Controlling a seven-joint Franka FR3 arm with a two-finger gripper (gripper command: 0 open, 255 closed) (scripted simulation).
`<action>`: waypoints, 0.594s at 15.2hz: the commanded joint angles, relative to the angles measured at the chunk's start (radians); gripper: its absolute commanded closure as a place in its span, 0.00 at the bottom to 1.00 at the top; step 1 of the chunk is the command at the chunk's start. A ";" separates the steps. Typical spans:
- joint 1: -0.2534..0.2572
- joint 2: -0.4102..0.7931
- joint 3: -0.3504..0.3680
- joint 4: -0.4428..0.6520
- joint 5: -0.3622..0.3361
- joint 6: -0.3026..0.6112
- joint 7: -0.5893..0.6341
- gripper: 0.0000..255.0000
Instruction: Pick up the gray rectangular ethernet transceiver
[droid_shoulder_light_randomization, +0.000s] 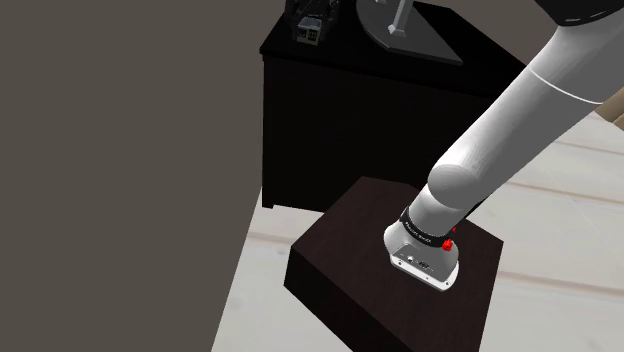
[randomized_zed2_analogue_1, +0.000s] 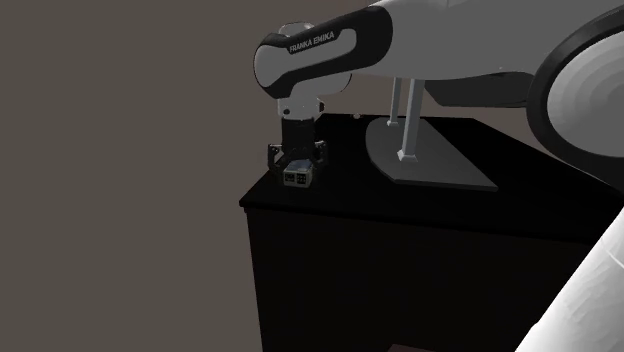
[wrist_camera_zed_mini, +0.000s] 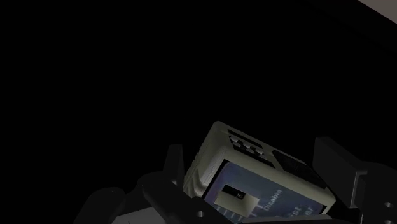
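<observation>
One printed label (wrist_camera_zed_mini: 264, 198) atop grey transceiver (wrist_camera_zed_mini: 224, 154)

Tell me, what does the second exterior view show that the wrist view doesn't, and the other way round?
Second exterior view: the arm, lettered FRANKA EMIKA, reaches over a black cabinet. A grey stand with an upright post sits on the cabinet top, and a plain grey-brown wall lies behind.
Wrist view: a close look at the transceiver, with rows of small holes in its pale casing and a printed label on its face.
Both: the black pincer around the small grey transceiver.
</observation>
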 joint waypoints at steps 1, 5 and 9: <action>0.000 0.000 -0.001 -0.001 0.000 0.000 0.000 1.00; -0.001 0.000 -0.001 -0.003 0.000 0.002 -0.001 1.00; -0.001 0.004 -0.001 0.056 -0.001 -0.053 0.000 1.00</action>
